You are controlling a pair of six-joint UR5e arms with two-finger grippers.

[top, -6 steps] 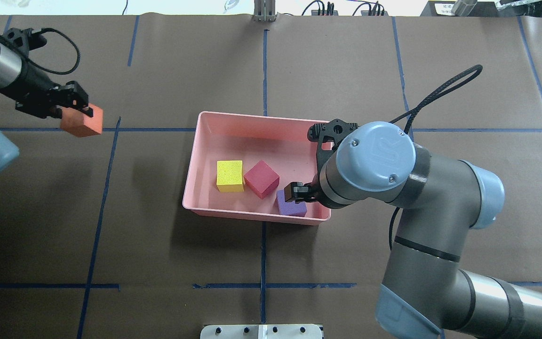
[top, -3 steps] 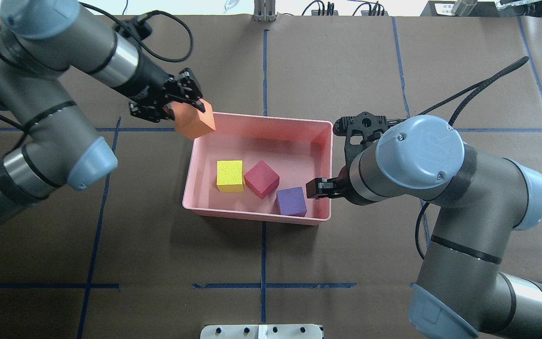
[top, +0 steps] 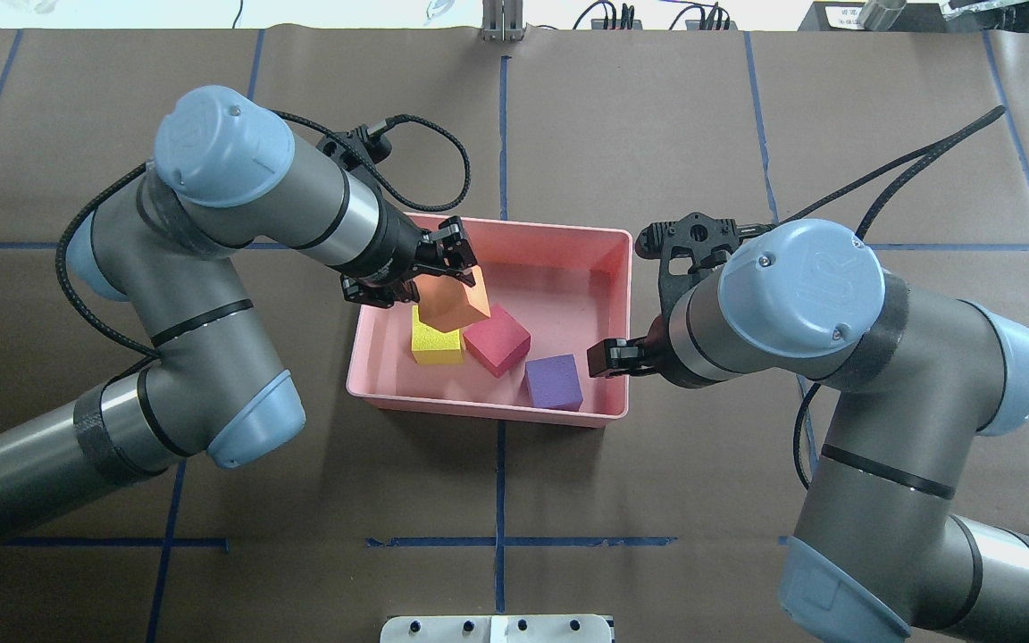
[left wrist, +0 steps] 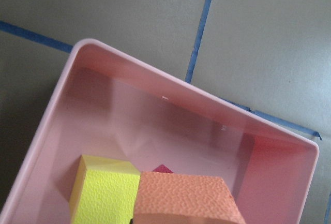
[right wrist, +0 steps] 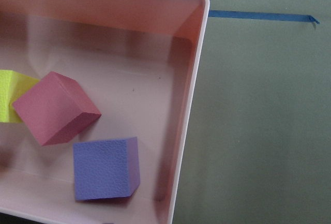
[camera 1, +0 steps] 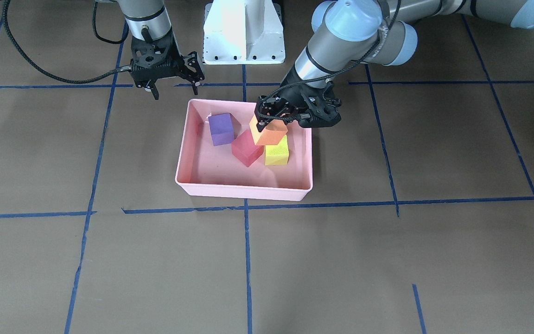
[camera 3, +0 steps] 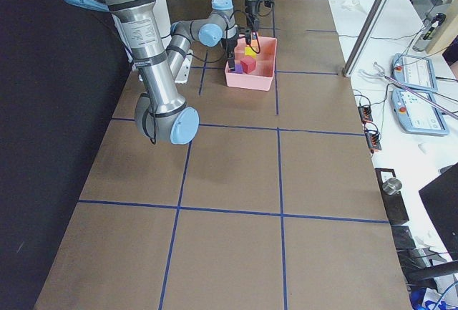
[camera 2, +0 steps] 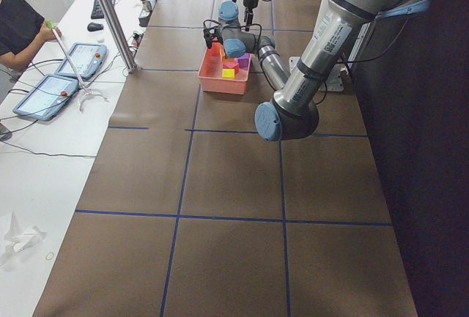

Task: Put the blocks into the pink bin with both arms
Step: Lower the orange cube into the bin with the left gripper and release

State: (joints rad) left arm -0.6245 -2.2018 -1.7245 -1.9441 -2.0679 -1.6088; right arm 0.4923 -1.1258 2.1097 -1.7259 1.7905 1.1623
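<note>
The pink bin holds the yellow-green block, the red-pink block and the purple block. My left gripper is shut on the orange block and holds it tilted inside the bin's outline, over the yellow-green block. In the front-facing view the left gripper holds the orange block above the yellow-green and red-pink blocks. My right gripper is open and empty, at the bin's right wall near the purple block.
The table is brown paper with blue tape lines. The white pedestal base stands beyond the bin's far side in the front-facing view. My right arm's elbow hangs to the right of the bin. Operators' tablets lie on a side table.
My left arm has carried the orange block rightward, from the far left of the table to over the yellow-green block. My right gripper has drawn back from the purple block to the bin's right wall.
</note>
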